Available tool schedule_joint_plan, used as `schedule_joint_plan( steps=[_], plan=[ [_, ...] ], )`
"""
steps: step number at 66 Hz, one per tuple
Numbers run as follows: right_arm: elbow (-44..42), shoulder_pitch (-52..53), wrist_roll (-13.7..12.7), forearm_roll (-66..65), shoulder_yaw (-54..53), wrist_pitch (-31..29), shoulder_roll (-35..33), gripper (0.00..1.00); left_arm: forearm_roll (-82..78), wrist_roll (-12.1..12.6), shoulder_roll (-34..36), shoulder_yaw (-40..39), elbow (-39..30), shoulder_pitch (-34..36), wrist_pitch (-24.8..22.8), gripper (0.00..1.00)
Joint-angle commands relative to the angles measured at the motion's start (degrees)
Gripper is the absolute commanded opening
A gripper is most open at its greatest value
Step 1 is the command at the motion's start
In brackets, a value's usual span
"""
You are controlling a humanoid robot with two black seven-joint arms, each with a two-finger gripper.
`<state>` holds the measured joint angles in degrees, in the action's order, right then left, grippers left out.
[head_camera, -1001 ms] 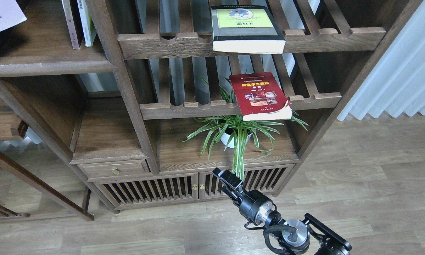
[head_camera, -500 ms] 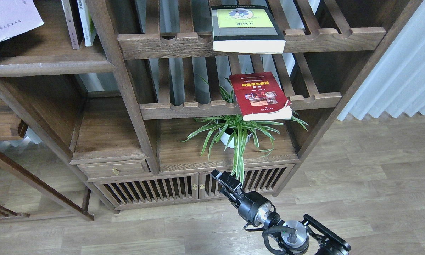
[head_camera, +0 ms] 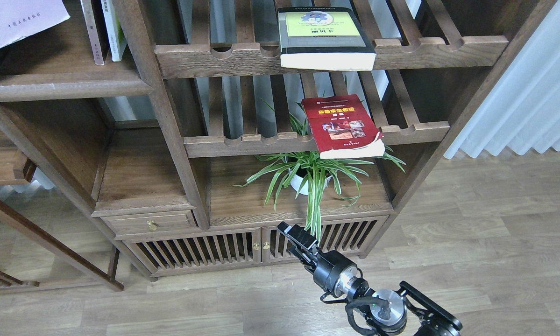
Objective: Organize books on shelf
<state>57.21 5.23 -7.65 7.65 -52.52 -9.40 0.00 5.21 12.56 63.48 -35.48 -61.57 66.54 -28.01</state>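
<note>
Right gripper (head_camera: 294, 235) hangs low in front of the bookcase's slatted cabinet doors (head_camera: 200, 249), at the end of the black arm entering from the bottom edge; it is seen dark and nearly end-on, so its fingers cannot be separated and I cannot tell whether they are spread or pressed together. Nothing is visibly held in it. Left gripper is out of frame. Just above the gripper, a spider plant (head_camera: 310, 175) in a white pot sits on the cabinet top, leaves trailing over the front edge. Above the plant, the red book (head_camera: 343, 125) lies flat on the lower slatted rack (head_camera: 251, 142), its near end overhanging the scalloped rail. One rack higher, the thick yellow-green book (head_camera: 324, 37) lies flat, also overhanging its rail. Up at far left, the solid dark-brown shelf (head_camera: 65, 84) carries two upright books (head_camera: 104, 30) near the post, and the pale lavender-white book (head_camera: 18, 21) shows at the top left corner, partly cropped; whether it touches the board cannot be judged.
</note>
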Motion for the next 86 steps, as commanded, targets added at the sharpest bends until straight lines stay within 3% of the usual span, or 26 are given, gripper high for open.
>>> schedule_joint_plan(
  steps=[1,12,18,32,45,86],
  plan=[
    [0.0,-0.05,0.0,0.0,0.05,0.09,0.0,0.98,-1.95,-3.51,-1.25,0.06,-0.05,-0.09,0.01,0.02],
    [0.0,-0.05,0.0,0.0,0.05,0.09,0.0,0.98,-4.33,-8.42,-4.15,0.5,-0.05,-0.36,0.05,0.02],
    [0.0,-0.05,0.0,0.0,0.05,0.0,0.0,0.98,-5.12,-9.83,-5.91,0.59,0.04,-0.71,3.83,0.02],
    [0.0,-0.05,0.0,0.0,-0.12,0.0,0.0,0.98,-5.3,-10.36,-6.35,0.59,0.92,-0.8,10.69,0.02],
    [0.0,-0.14,0.0,0.0,0.23,0.0,0.0,0.98,-5.12,-15.46,-9.77,0.68,0.83,-1.76,17.81,0.02],
    [0.09,-0.14,0.0,-0.09,0.84,0.0,0.0,0.98,-9.6,-15.11,-16.63,0.32,0.57,-1.85,24.84,0.02]
  ],
)
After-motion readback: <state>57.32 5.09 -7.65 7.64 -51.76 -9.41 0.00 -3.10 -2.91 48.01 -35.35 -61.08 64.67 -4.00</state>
